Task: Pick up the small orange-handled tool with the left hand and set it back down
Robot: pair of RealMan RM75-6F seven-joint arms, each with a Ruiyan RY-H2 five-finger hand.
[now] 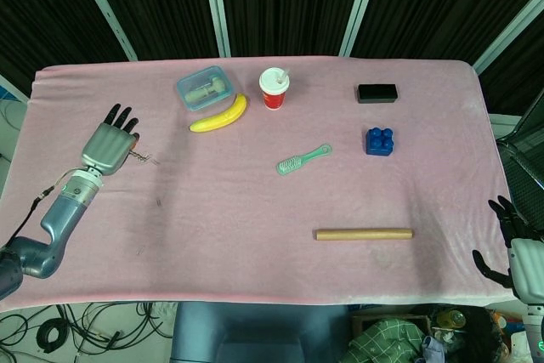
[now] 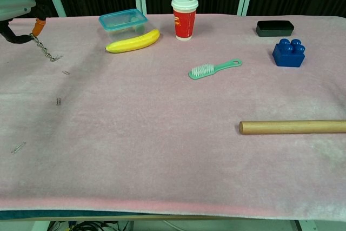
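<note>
Left hand (image 1: 108,144) raised over the far-left part of the pink table (image 1: 255,201), fingers curled around the small orange-handled tool (image 2: 39,25); orange handle poking out beneath the hand in the chest view, a short metal chain (image 2: 46,50) dangling from it, tip down near the cloth, contact impossible to judge. Right hand (image 1: 508,244) off the table's near-right corner, raised beside the edge, dark fingers spread apart, holding nothing. One each of the rest: one yellow banana (image 1: 219,116) just beside one clear blue-rimmed container (image 1: 204,87); one red paper cup (image 1: 274,88) with white lid and straw to the right of those; one black box (image 1: 377,93) near the far right; one blue toy brick (image 1: 380,141) nearer than the box; one green brush (image 1: 302,160) mid-table, handle pointing toward the brick; one wooden rod (image 1: 364,234) lying crosswise toward the near right. Three small paper clips (image 2: 58,101) scattered on the left of the cloth in the chest view, well apart from one another.
</note>
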